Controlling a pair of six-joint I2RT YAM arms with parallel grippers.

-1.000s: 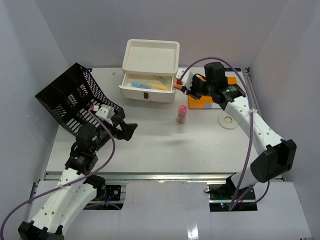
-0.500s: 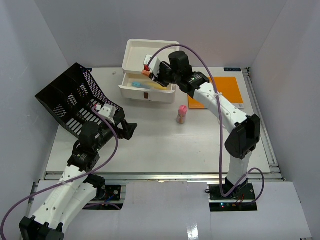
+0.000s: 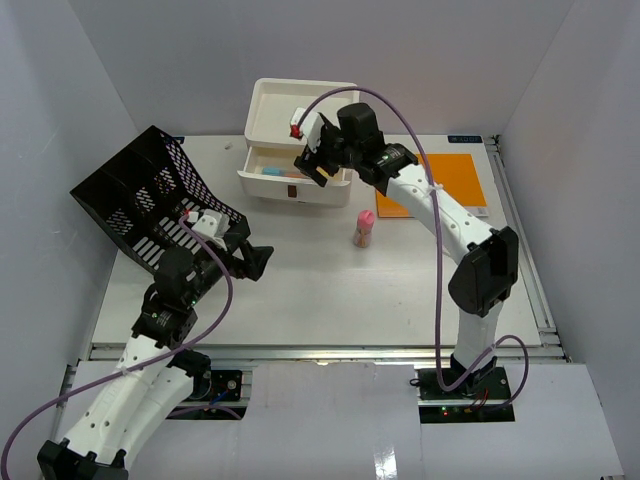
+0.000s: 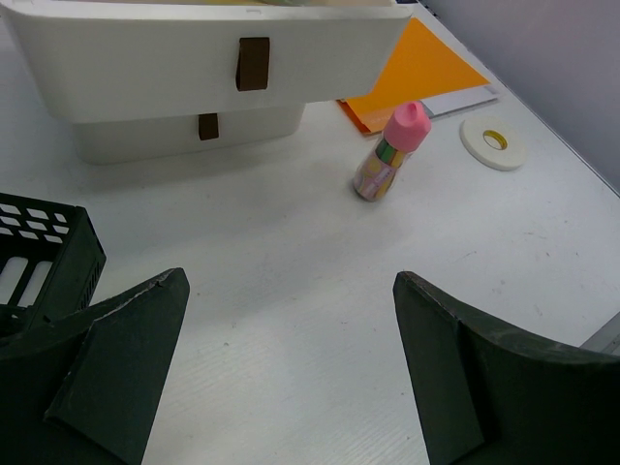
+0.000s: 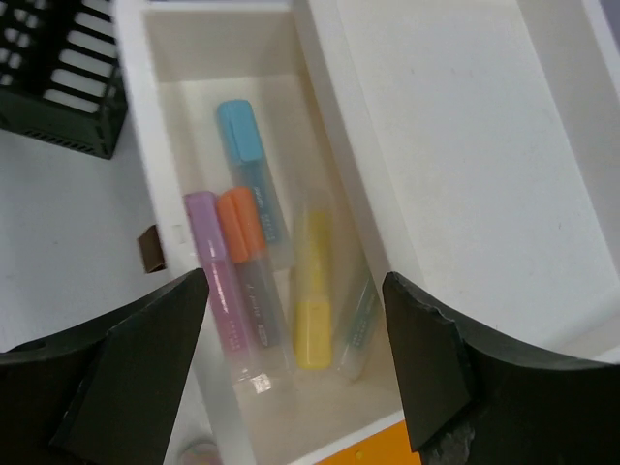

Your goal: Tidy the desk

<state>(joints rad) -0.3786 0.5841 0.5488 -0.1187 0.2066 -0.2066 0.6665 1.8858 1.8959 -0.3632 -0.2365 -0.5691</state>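
Desk (image 3: 300, 290): white tabletop, lying flat between white walls and filling the middle of the scene; a metal rail is running along its near edge.
Drawer box (image 3: 300, 115): white with brown handles, standing at the far centre of the desk; its top drawer (image 5: 165, 126) is sitting pulled out toward the near side.
Markers: five are lying lengthwise in the open drawer: blue marker (image 5: 250, 174), purple marker (image 5: 215, 271), orange marker (image 5: 242, 242), yellow marker (image 5: 312, 300) and a pale clear one (image 5: 356, 325) at the right. The purple and orange ones are touching side by side.
Right gripper (image 5: 295, 281): hanging over the open drawer, looking down on the markers; jaws are standing wide apart and gripping nothing.
Bottle (image 3: 365, 228): small, pink-capped, standing on the desk near and right of the drawer box.
Orange sheet (image 3: 455, 180): lying flat on the far right of the desk.
Tape roll (image 4: 494, 142): white, lying flat near the orange sheet.
File rack (image 3: 140, 200): black mesh, sitting tilted at the far left.
Left gripper (image 4: 289, 281): hovering over bare desk just right of the file rack; jaws are spread fully and carrying nothing.
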